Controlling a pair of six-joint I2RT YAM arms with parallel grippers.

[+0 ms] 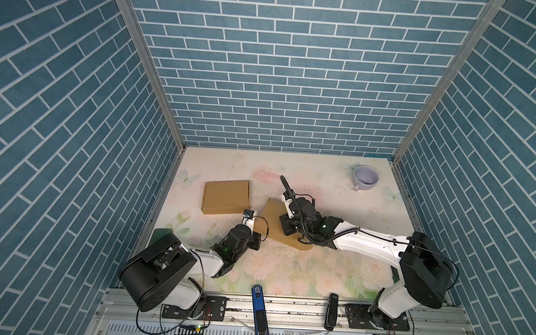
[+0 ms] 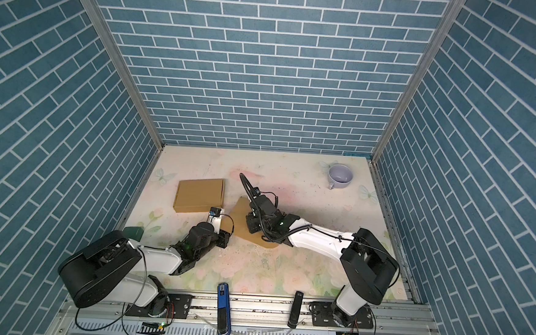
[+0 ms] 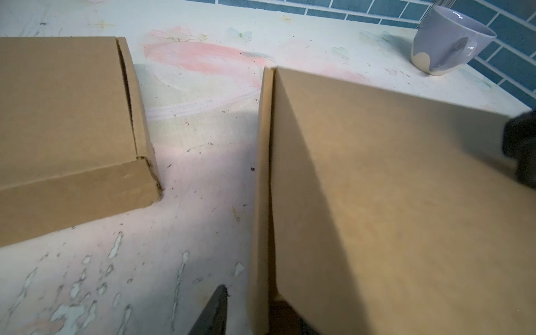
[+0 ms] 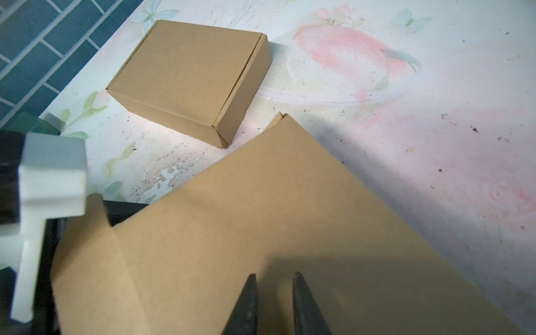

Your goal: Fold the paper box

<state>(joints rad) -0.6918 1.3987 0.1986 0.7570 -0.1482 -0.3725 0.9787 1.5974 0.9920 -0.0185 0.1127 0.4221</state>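
Note:
The paper box (image 1: 271,218) is a brown cardboard piece lying mid-table at an angle, its broad panel (image 4: 290,203) facing up. My right gripper (image 4: 275,277) hovers low over that panel, its two dark fingertips a narrow gap apart with nothing between them. My left gripper (image 3: 255,298) is at the box's left edge, straddling an upright side flap (image 3: 262,174). One dark finger (image 3: 216,310) stands clear of the flap on the table side, and the other is mostly hidden behind the cardboard. In both top views the arms cover the fingers.
A second cardboard box (image 1: 226,197), closed and folded, lies at the back left near the left gripper. A lilac mug (image 1: 365,178) stands at the back right. A blue tool (image 1: 258,311) and a black one (image 1: 331,311) rest on the front rail.

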